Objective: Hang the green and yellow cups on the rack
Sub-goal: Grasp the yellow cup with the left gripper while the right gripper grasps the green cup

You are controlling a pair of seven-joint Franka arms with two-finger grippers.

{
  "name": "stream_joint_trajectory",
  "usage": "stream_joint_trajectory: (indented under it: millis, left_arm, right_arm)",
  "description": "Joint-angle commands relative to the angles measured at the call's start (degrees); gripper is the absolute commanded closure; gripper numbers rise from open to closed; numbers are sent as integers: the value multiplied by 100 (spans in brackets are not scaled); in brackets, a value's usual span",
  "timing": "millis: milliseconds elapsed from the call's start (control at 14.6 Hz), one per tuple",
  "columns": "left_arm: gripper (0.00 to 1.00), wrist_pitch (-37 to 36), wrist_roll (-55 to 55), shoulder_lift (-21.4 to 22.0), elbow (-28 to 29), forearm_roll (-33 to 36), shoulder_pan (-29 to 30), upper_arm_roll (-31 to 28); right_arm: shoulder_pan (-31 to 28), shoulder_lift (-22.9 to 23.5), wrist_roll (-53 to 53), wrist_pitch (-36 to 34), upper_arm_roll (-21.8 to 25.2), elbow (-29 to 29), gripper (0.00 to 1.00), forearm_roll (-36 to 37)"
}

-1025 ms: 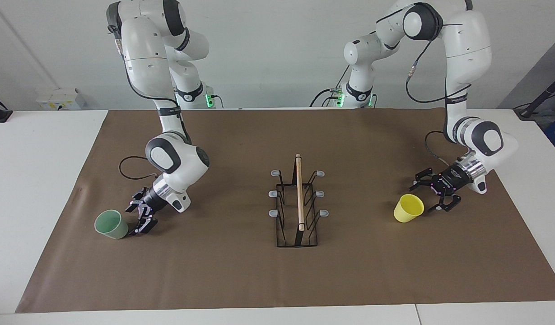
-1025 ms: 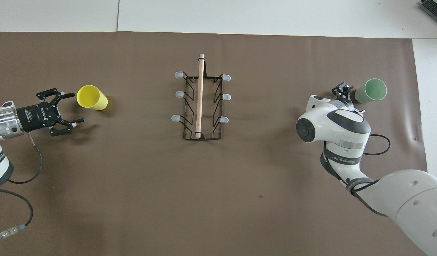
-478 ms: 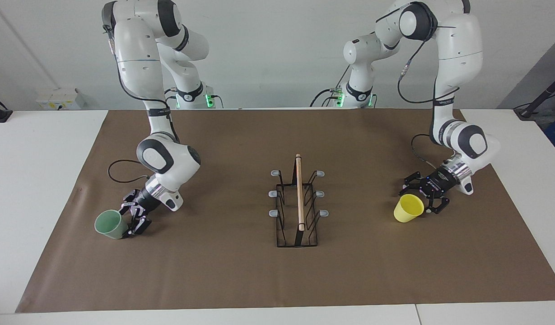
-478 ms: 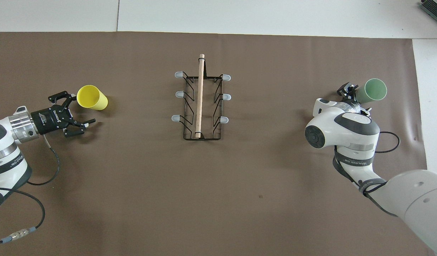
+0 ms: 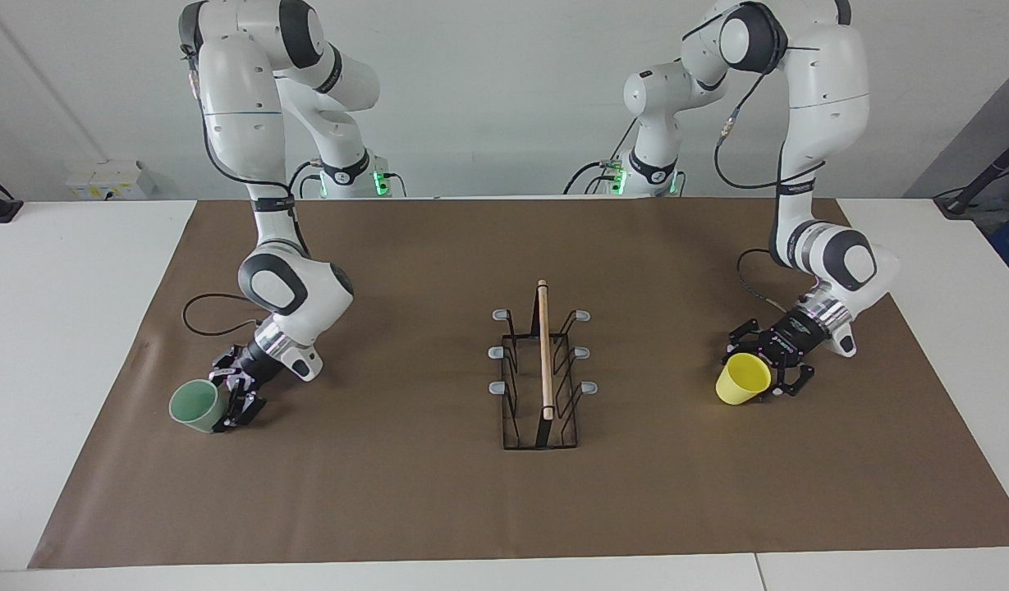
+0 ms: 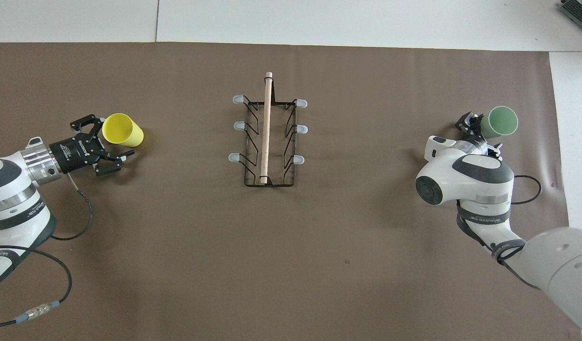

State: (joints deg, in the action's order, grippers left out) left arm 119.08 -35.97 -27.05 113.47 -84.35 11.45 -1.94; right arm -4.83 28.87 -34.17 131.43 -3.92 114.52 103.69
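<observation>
At each end of the brown mat on the worktop an arm is closing in on a cup standing upright, while the rack stands bare and well apart from both, midway between them. Toward the left arm's end, the left claw is spread wide and low, with the yellow cup already partly between its fingers, mouth pointing up towards the camera in the overhead view. Toward the right arm's end, the right claw is likewise wide, its fingers just at the base of the green cup; whether they touch it cannot be told. The step in hand looks like the grasp itself. To do it well, each claw should likely slide further around the cup wall before squeezing, so the fingers take the tapered body across its width, not its near edge, where it may squirt free or tip. Closing gently seems wise, since thin plastic probably flexes. A grip that leaves the open mouth clear would suit dropping each cup over one of the grey-tipped prongs afterwards.
</observation>
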Motion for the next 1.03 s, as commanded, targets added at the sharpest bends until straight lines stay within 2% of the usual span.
stream_joint_trajectory:
  millis: [0, 342, 410, 478, 547, 615, 683, 752, 957]
  left_arm:
    - [0, 246, 64, 104, 123, -247, -99, -52]
    - [0, 378, 73, 95, 140, -415, -231, -52]
    - [0, 405, 73, 86, 140, -485, -257, -52]
    - [0, 457, 73, 86, 140, -503, -301, -52]
    - [8, 519, 81, 69, 140, -538, -362, -52]
    - [30, 563, 99, 68, 149, -582, -380, -52]
    - [88, 572, 108, 68, 149, -600, -424, -43]
    - [100, 572, 90, 68, 140, -704, -424, -52]
    - [100, 887, 47, 165, -183, -609, -572, -87]
  right_arm:
    - [-141, -66, 174, 146, -47, 114, 0, 344]
    - [-317, -57, 376, 286, -47, 123, 1, 880]
    - [-308, -57, 359, 330, -47, 123, 71, 889]
    - [-317, -57, 367, 348, -47, 149, 100, 907]
    - [-317, -57, 367, 348, -47, 149, 100, 907]
    - [-317, -57, 376, 357, -47, 149, 100, 924]
    - [-317, -57, 367, 357, -47, 149, 100, 1003]
    - [-317, -57, 367, 357, -47, 149, 100, 1021]
    - [-291, -57, 315, 348, -56, 114, 100, 1013]
